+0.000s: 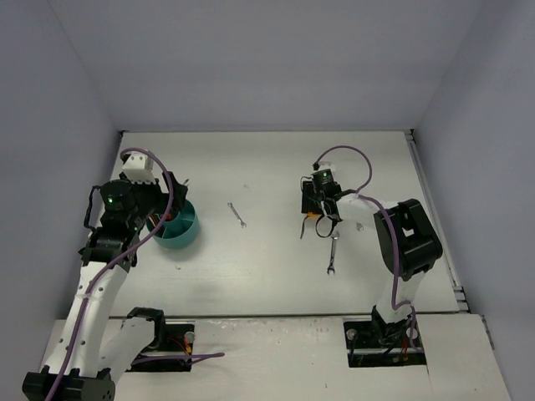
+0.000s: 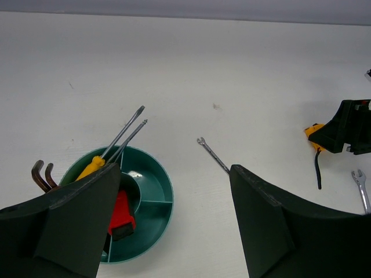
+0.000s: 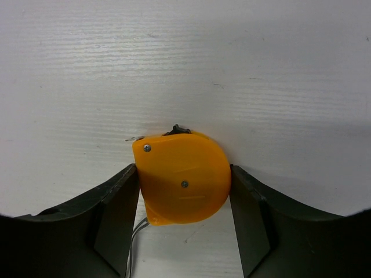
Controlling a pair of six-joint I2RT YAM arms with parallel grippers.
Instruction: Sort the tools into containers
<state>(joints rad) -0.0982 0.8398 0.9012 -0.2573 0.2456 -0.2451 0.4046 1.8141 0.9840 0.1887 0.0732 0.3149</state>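
Note:
The orange tape measure lies on the white table, and both fingers of my right gripper [image 3: 182,171] press against its sides, shut on it. From above, that gripper [image 1: 316,206] is right of centre. The teal bowl [image 2: 164,194] holds two orange-handled screwdrivers [image 2: 119,142], dark hex keys [image 2: 40,174] and the red-and-black utility knife [image 2: 122,211]. My left gripper [image 2: 174,174] hangs open well above the bowl's [image 1: 177,229] right side, holding nothing. One silver wrench [image 1: 237,215] lies mid-table and another wrench [image 1: 333,253] lies near the right arm.
The table's back wall and side walls enclose the work area. The mid-table wrench [image 2: 213,155] lies right of the bowl in the left wrist view, with the right gripper [image 2: 348,128] and a black cord [image 2: 317,171] further right.

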